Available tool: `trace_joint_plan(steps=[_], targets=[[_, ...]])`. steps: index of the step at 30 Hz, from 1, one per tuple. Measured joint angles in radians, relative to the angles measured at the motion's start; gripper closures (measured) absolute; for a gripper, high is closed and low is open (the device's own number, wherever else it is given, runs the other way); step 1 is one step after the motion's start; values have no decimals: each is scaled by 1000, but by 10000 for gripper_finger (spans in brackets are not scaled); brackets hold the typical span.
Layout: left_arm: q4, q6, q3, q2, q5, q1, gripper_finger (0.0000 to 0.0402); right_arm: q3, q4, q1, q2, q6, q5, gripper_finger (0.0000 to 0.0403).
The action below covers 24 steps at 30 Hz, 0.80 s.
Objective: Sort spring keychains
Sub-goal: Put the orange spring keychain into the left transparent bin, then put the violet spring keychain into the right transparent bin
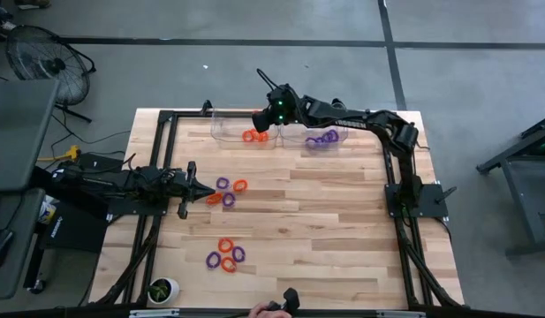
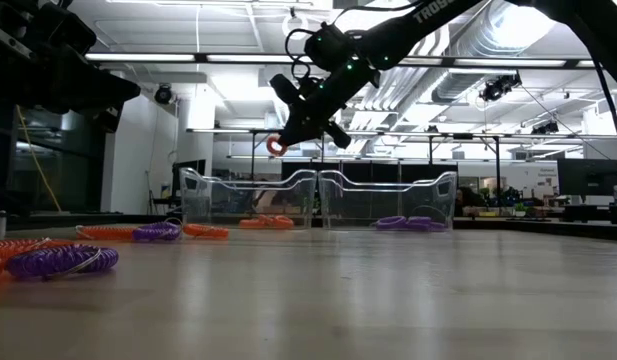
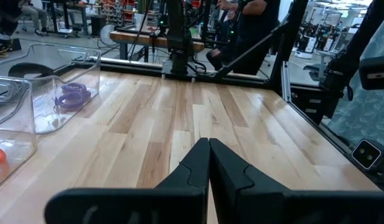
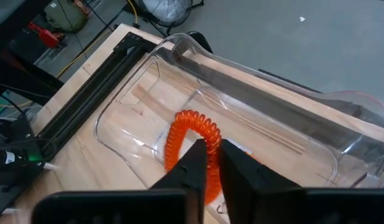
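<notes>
An orange spring keychain (image 4: 193,134) is clamped by the right gripper (image 4: 211,158) above the left clear bin (image 4: 126,134); the left gripper (image 3: 208,163) is held closed and empty.

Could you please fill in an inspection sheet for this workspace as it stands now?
Surface: light wooden table, black frame.
Job's things: orange and purple coiled plastic keychains loose in two clusters; orange ones in left clear plastic bin, purple in right clear bin.
Clutter: small white pot at table corner.
Grippers: right gripper shut on orange coil above left bin; left gripper shut, empty.
Cables: yellow cable on floor.
Surroundings: floor fan, people in background.
</notes>
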Motion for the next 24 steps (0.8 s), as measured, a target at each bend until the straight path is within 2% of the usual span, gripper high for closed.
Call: trace_joint_plan(steps=[9, 13, 18, 24], targets=[[0, 0, 0, 0, 0, 0, 401, 0, -15, 0, 0, 7, 17, 289], [0, 0, 0, 0, 0, 0, 401, -1, -9, 3, -1, -22, 14, 265], [0, 0, 0, 0, 0, 0, 401, -2, -16, 25, -28, -89, -46, 266], [0, 0, 0, 0, 0, 0, 401, -2, -68, 77, -73, -222, -132, 297]])
